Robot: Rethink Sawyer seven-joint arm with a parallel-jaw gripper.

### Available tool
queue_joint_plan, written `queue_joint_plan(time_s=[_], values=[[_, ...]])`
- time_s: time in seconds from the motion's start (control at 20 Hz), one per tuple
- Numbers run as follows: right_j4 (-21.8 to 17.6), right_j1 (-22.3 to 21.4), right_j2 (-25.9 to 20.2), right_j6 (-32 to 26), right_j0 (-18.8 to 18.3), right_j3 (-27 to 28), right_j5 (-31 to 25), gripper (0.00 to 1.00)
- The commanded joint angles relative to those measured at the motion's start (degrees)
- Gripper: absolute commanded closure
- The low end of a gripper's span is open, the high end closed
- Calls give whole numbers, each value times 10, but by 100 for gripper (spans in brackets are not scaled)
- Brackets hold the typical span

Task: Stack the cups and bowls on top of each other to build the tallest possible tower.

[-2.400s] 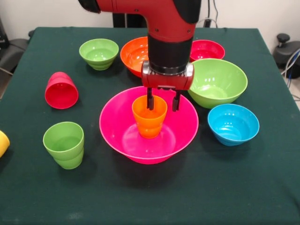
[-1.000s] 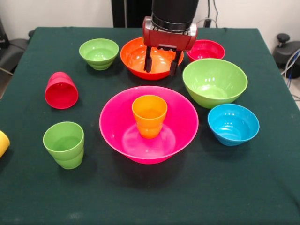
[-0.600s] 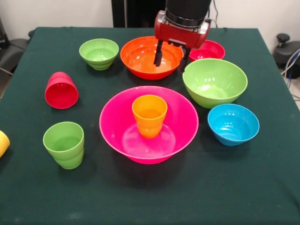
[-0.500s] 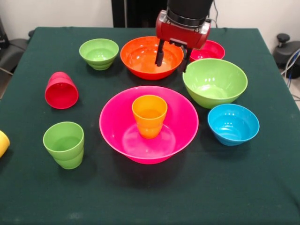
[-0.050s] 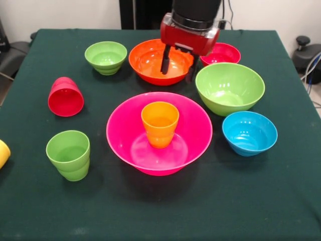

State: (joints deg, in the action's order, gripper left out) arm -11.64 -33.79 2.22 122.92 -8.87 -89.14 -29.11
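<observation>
An orange cup (image 5: pixel 160 124) stands upright inside the very large pink bowl (image 5: pixel 125 135) at the table's middle. My gripper (image 5: pixel 177 67) hangs open and empty over the right rim of the large orange bowl (image 5: pixel 148 59), one finger above the bowl's inside, the other outside its rim. The large green bowl (image 5: pixel 230 88) sits right of it, the small red bowl (image 5: pixel 223 52) behind that. A small blue bowl (image 5: pixel 249 133) is at the right, a small green bowl (image 5: pixel 106 57) at the back left. The red cup (image 5: pixel 65 97) lies tipped on its side. A green cup (image 5: pixel 68 154) stands upright.
A yellow cup (image 5: pixel 3 153) pokes in at the left edge. The dark green table cloth (image 5: pixel 165 211) stretches across the front. A black object (image 5: pixel 307 52) sits off the table at the right.
The gripper let go of the orange cup in the pink bowl, rose and moved back over the orange bowl. In the last half second it shifted slightly left.
</observation>
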Motion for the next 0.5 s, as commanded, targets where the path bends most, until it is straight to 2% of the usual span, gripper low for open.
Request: queue_joint_plan(time_s=[0.05,0.5], values=[[-55,25,-81,-92,-38,-19,3,0],[-61,27,-93,-76,-46,-9,-12,0]])
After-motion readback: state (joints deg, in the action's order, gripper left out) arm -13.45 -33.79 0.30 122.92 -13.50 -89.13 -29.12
